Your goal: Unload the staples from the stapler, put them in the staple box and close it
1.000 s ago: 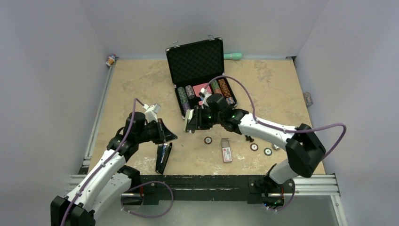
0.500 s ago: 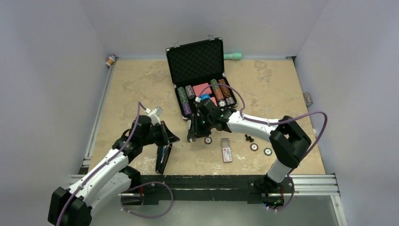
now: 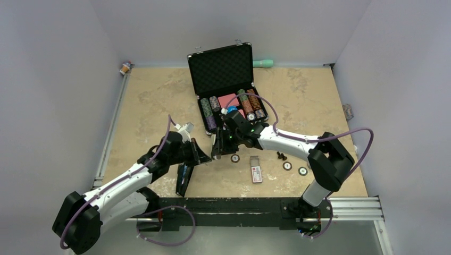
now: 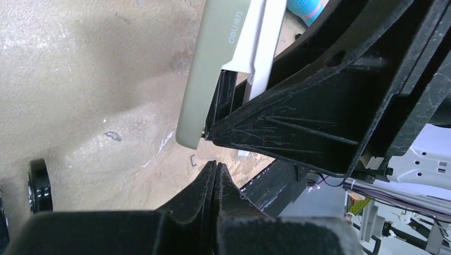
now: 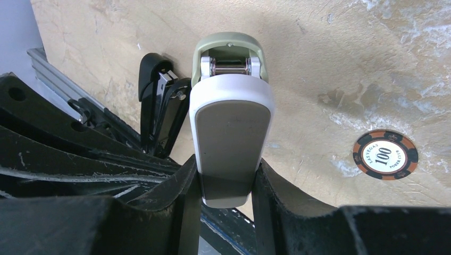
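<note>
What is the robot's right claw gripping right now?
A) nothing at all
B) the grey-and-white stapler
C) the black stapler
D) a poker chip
B: the right wrist view shows the right gripper closed on both sides of the grey-and-white stapler, while the black stapler and the poker chip lie on the table.

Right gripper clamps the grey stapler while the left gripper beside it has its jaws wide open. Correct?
No. The left gripper is shut, jaws pressed together, as the left wrist view shows. The right gripper does clamp the grey stapler.
</note>
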You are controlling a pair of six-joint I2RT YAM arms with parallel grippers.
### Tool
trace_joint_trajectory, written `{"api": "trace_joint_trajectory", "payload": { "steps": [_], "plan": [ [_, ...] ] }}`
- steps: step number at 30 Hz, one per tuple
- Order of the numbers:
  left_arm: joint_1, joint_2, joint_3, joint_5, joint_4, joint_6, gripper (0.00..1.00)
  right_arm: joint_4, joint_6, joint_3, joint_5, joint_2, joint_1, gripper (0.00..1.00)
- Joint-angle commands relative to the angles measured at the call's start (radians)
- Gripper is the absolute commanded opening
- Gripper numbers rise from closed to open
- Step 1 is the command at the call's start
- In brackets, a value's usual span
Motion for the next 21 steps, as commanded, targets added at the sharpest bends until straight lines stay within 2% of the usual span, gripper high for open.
{"api": "trace_joint_trajectory", "payload": {
  "steps": [1, 21],
  "plan": [
    [-0.016, -0.003, 0.005, -0.038, 0.072, -0.019, 0.0, 0.015, 0.007, 0.028, 0.002, -0.054, 0.006, 0.0],
    [-0.022, 0.039, -0.001, -0.056, 0.082, 0.006, 0.0, 0.046, 0.012, 0.018, -0.06, -0.095, 0.019, 0.0]
  ]
}}
